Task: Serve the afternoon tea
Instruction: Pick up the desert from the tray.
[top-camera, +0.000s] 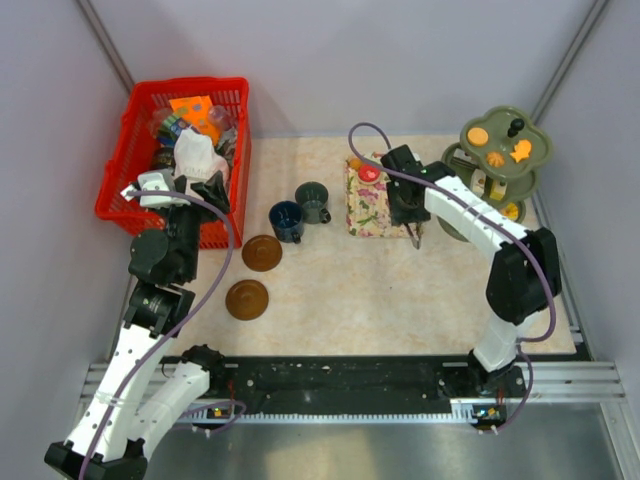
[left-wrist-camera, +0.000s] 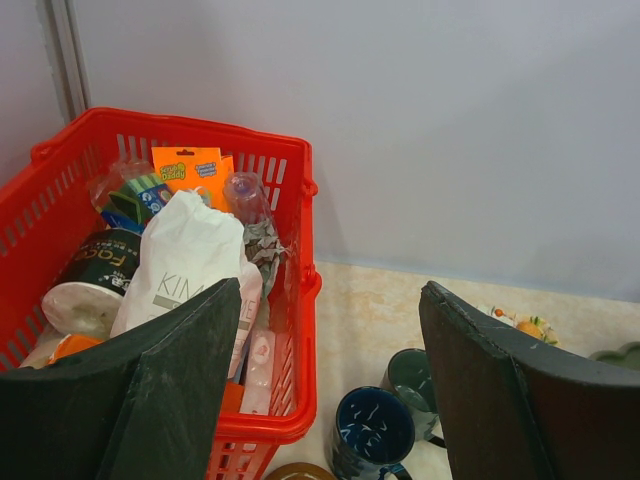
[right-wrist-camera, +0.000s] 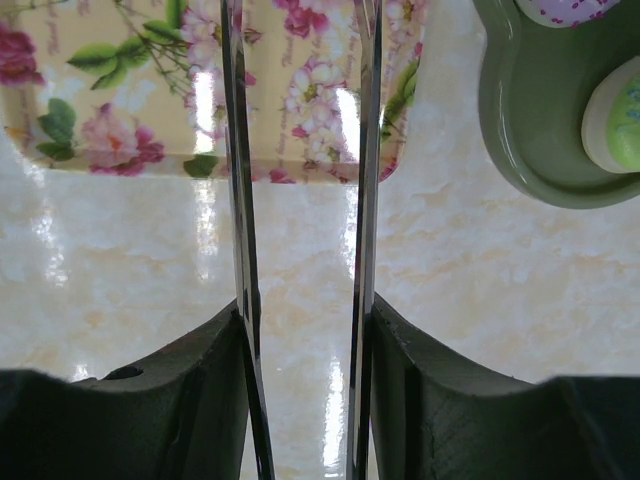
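A navy mug (top-camera: 288, 221) (left-wrist-camera: 372, 428) and a dark-green mug (top-camera: 313, 201) (left-wrist-camera: 413, 375) stand side by side right of the red basket. Two brown saucers (top-camera: 262, 252) (top-camera: 246, 299) lie in front of them. The olive-green stand (top-camera: 505, 150) (right-wrist-camera: 540, 130) at the far right carries orange pastries (top-camera: 478, 136) on top and a green-and-white one (right-wrist-camera: 620, 120) lower down. A red pastry (top-camera: 369, 172) sits on the floral tray (top-camera: 370, 205) (right-wrist-camera: 130, 90). My left gripper (top-camera: 200, 190) (left-wrist-camera: 330, 300) hangs open over the basket's near right corner. My right gripper (top-camera: 412, 215) (right-wrist-camera: 305, 320) is part open around thin metal tongs (right-wrist-camera: 240, 200), whose blades point down by the tray's edge.
The red basket (top-camera: 125, 180) (left-wrist-camera: 290, 300) at the far left is full of mixed packets and bottles. Grey walls close in the table on three sides, and a metal rail (top-camera: 350, 385) runs along the near edge.
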